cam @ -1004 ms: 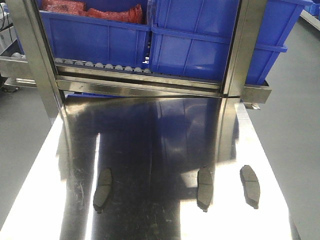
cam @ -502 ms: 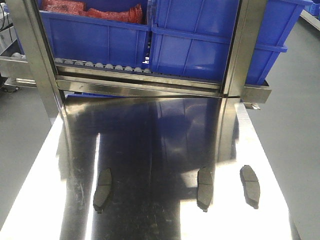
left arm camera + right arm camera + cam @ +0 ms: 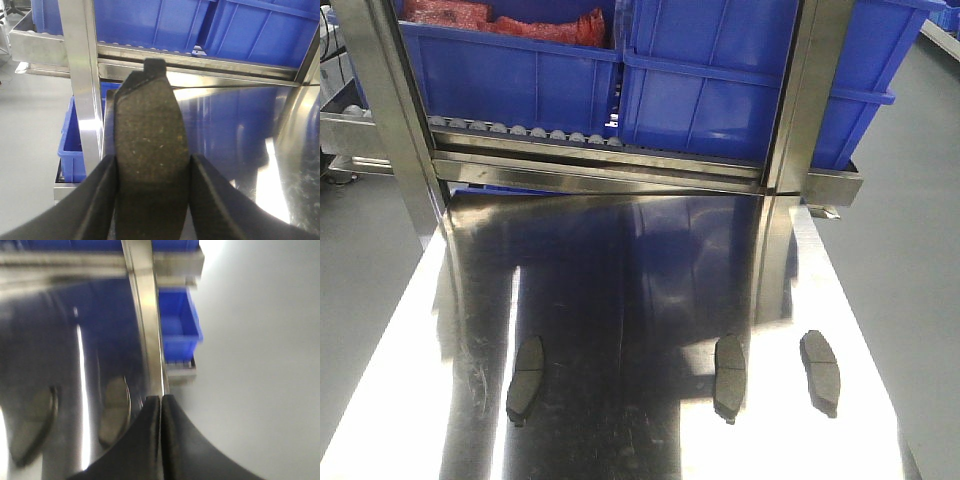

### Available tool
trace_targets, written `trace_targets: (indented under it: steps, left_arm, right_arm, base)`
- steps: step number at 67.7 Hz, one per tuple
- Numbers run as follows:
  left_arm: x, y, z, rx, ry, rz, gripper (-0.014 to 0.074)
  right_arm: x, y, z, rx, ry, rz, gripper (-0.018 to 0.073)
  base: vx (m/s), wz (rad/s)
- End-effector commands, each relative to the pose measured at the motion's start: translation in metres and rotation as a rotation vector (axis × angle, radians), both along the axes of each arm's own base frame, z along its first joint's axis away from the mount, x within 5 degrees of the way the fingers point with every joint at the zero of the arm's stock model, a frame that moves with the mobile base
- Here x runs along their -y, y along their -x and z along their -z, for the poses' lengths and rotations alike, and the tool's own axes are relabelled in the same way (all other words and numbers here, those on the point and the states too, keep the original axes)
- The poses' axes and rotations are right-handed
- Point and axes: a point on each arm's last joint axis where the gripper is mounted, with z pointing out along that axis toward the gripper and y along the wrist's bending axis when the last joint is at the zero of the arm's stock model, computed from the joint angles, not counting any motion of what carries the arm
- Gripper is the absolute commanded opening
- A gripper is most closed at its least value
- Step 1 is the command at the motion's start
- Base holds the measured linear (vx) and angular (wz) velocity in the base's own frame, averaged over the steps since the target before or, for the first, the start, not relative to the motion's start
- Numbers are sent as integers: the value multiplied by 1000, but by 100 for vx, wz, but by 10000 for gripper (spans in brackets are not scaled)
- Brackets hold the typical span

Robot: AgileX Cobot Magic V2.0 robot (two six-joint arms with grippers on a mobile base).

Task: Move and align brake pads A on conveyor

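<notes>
Three brake pads A lie flat on the shiny steel table [image 3: 620, 270] near its front edge: one at the left [image 3: 525, 379], one in the middle [image 3: 730, 375], one at the right [image 3: 821, 372]. In the left wrist view my left gripper [image 3: 152, 159] is shut on a further dark brake pad [image 3: 150, 125], held upright above the table's left edge. In the blurred right wrist view my right gripper [image 3: 161, 397] is shut with nothing in it, over the table's right edge, with two pads [image 3: 115, 410] [image 3: 32, 422] to its left. The conveyor is at the table's far end.
A steel rack crosses the table's far end, with posts at the left [image 3: 390, 110] and right [image 3: 805, 100]. Blue bins [image 3: 720, 80] sit on its roller shelf, one holding red items [image 3: 500, 20]. Grey floor lies on both sides of the table.
</notes>
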Motion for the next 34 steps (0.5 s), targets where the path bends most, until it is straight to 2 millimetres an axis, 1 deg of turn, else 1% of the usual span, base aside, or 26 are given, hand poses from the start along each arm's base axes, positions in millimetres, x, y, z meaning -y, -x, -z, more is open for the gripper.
trace_targets:
  steps: [1, 8, 19, 34]
  left_arm:
    - [0, -1, -19, 130, 18, 2, -6]
    - [0, -1, -19, 130, 18, 2, -6]
    - [0, -1, -19, 130, 18, 2, -6]
    - [0, -1, -19, 130, 18, 2, -6]
  right_arm:
    - [1, -13, -4, -39, 24, -13, -12]
    - [1, -20, 7, -132, 18, -14, -12]
    - [-4, -24, 16, -210, -111, 7, -12]
    - [-4, -26, 25, -300, -87, -10, 0]
  base:
    - [0, 0]
    - [0, 0]
    - [0, 0]
    - [0, 0]
